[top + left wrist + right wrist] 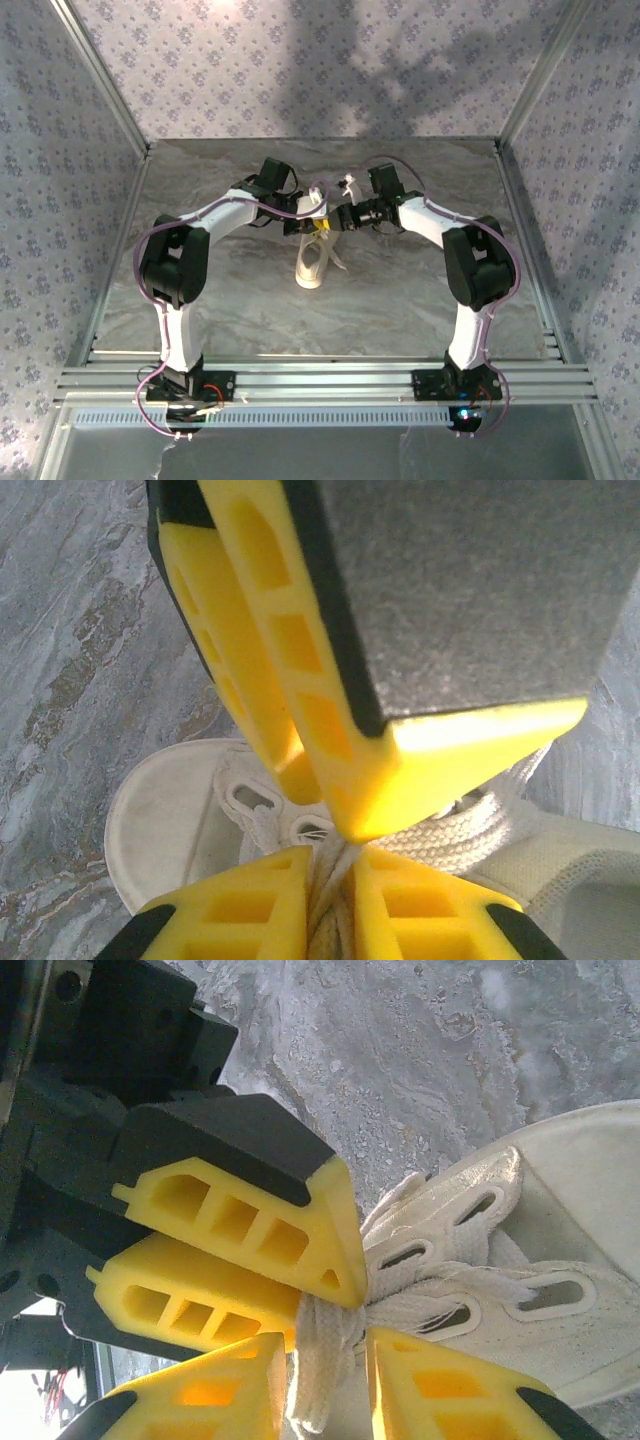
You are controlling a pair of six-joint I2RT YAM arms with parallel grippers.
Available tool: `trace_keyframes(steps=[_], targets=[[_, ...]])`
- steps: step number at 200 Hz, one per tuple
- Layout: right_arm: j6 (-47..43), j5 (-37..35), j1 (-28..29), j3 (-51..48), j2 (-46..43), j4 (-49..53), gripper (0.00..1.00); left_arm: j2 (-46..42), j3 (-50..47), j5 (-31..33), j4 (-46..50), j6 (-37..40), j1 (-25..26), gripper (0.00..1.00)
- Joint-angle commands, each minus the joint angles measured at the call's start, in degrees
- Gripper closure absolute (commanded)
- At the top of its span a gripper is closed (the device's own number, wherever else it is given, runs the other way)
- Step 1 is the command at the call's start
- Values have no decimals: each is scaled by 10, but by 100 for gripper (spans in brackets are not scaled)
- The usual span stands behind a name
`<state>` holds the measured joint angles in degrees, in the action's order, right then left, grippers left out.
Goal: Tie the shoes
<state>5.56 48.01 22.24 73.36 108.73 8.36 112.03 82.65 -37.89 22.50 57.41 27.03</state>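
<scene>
The cream-white shoe lies on the grey marbled table, toe away from the arm bases. Both grippers meet over its laced top. My left gripper is shut on thin strands of the white laces, just above the eyelets. Close over it hang the right gripper's yellow fingers. My right gripper has its jaws apart, with a flat band of lace hanging loosely between them. The left gripper's fingers press in from the upper left, beside the shoe's eyelets.
The marbled table is boxed in by metal frame posts and patterned walls on three sides. A slotted aluminium rail runs along the near edge, carrying both arm bases. A thick braided lace crosses the shoe's opening.
</scene>
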Motion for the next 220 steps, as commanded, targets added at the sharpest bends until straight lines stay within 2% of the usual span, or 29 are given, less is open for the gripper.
trace_keyframes(steps=[1, 48, 83, 116, 134, 176, 220], targets=[[7, 14, 1, 0, -11, -2, 72, -3, -6, -17, 1, 5, 3, 83], [3, 14, 5, 12, 6, 12, 68, -5, -7, -17, 0, 4, 2, 83], [-8, 8, 9, 25, 15, 30, 72, -6, -9, -17, -2, 3, 2, 83], [-21, 0, 16, 31, 17, 45, 71, -5, -10, -17, -6, 0, 1, 82], [-24, -10, 16, 30, 14, 47, 82, -5, -10, -18, -8, -2, 1, 82], [-54, -36, 24, 40, 8, 75, 100, -6, -15, -19, -15, -5, 1, 79], [-73, -35, 27, 42, 0, 83, 100, -8, -35, -18, -46, -9, 2, 64]])
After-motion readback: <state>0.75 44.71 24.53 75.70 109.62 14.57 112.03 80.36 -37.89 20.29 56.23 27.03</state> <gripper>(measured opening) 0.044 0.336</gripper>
